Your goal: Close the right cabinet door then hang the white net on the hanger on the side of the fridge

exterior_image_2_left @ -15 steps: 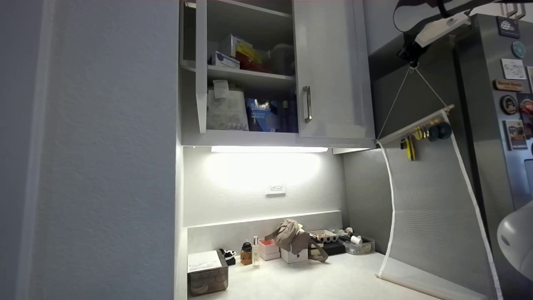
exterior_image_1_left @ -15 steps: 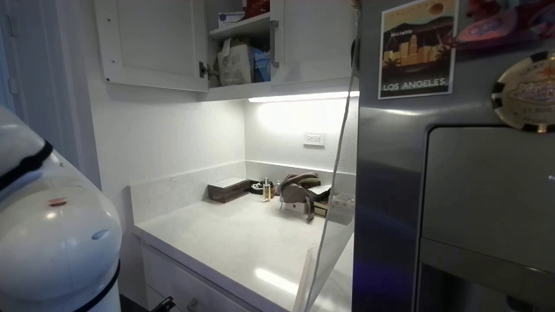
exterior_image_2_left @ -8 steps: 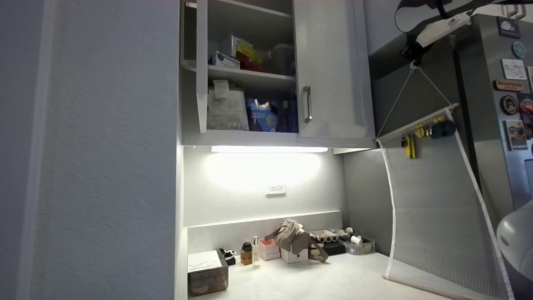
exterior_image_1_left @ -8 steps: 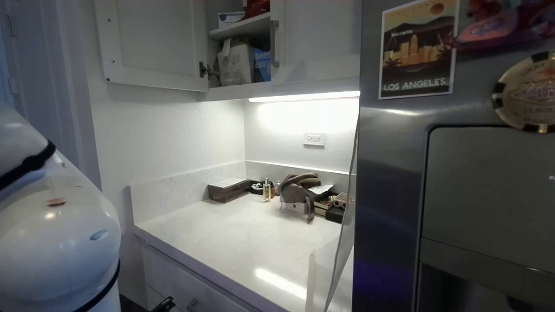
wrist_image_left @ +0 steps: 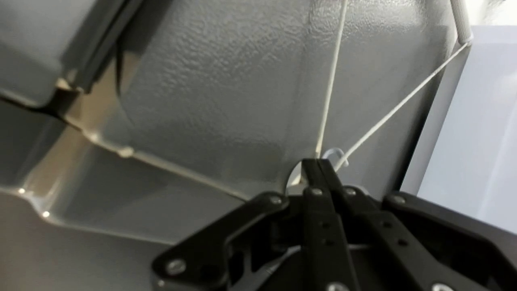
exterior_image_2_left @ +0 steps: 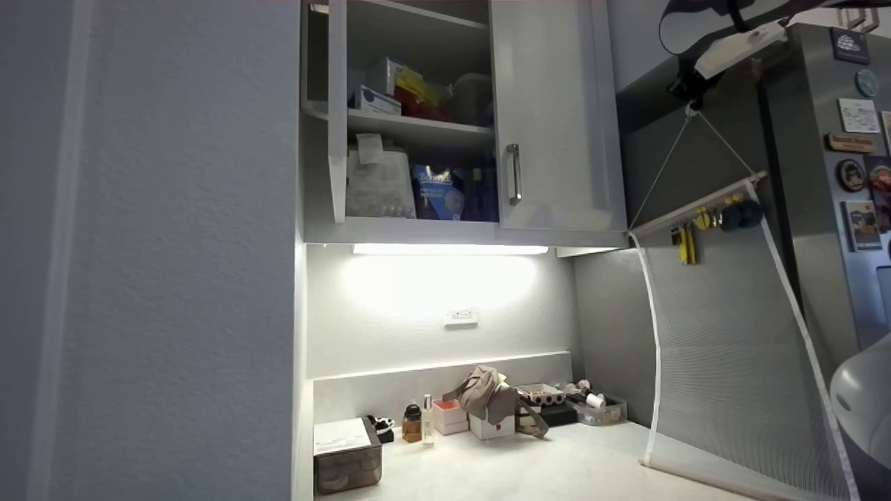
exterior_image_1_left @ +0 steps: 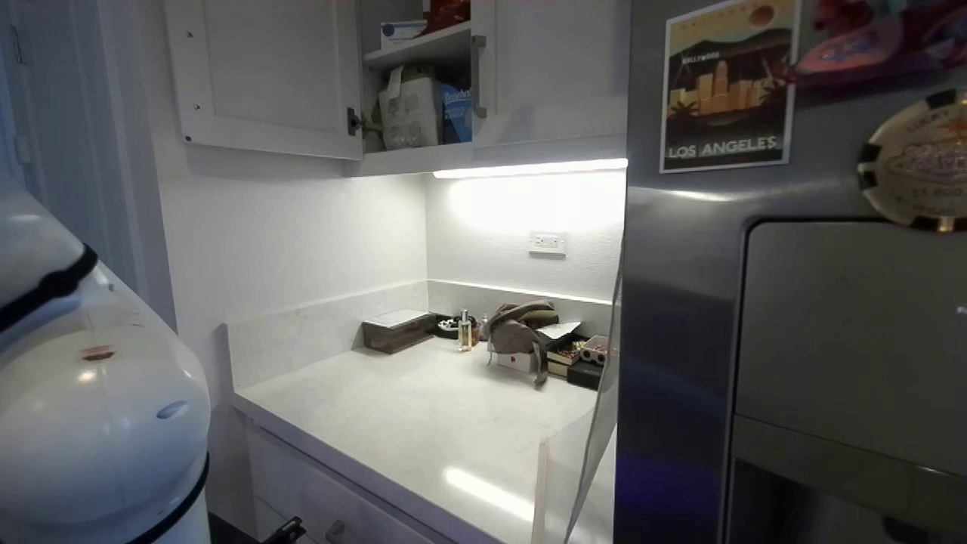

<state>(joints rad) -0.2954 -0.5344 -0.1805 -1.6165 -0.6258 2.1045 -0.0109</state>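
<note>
Exterior view shows, left to right, right cabinet door (exterior_image_2_left: pixel 564 118) closed, gripper (exterior_image_2_left: pixel 689 99) with fingers together (per wrist view) at apex of cord (wrist_image_left: pixel 332 76), pinch on it not determinable, and white net (exterior_image_2_left: pixel 727 327) suspended below by that cord, beside the fridge (exterior_image_2_left: pixel 811 139).

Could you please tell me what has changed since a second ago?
The white net has swung rightwards in both exterior views, towards the fridge; the gripper, still shut, has shifted slightly with it. Whether it grips the cord I cannot tell. The closed right cabinet door, the open left door and the things on the counter stayed put.
</note>
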